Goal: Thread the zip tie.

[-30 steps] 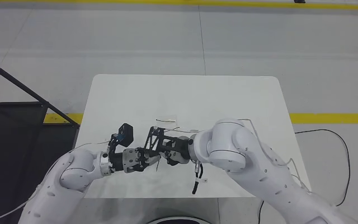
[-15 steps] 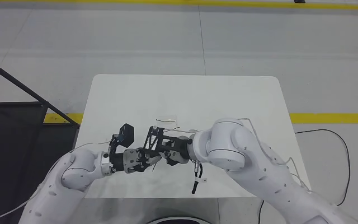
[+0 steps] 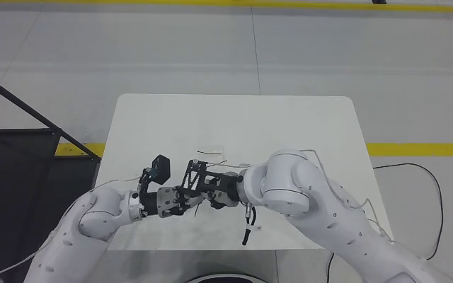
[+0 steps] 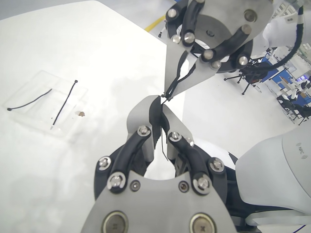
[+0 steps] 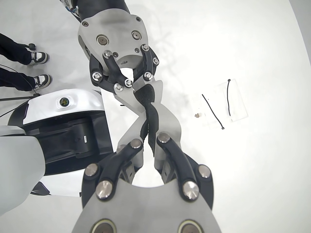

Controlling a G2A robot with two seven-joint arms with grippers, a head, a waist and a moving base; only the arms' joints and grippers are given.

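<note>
Two metal hands are seen tip to tip above the near part of the white desk (image 3: pixel 283 120). The left hand (image 4: pixel 158 103) is made of flat grey metal plates, black curved links and round shiny bolts. Its two fingers are pressed together on the zip tie (image 4: pixel 162 144), which is a very thin black plastic strip. The strip is held between the rough black pads (image 4: pixel 153 112). Its loose tail is seen running back through the gap between the fingers, bent a little at the end. The right hand (image 4: pixel 170 92) is built the same way, with pointed grey fingers. Its fingers are pinched shut too, and the other end of the zip tie is gripped at their very tips, where a small black knob is seen. The two hands are almost touching there.

Farther back on the desk, a flat clear plastic tray (image 4: pixel 41 81) is laid. Two more thin black ties are laid on it, a curved tie (image 4: pixel 29 101) and a straight tie (image 4: pixel 64 103), side by side and apart. A tiny brown crumb (image 4: pixel 80 114) is seen near the straight tie.
</note>
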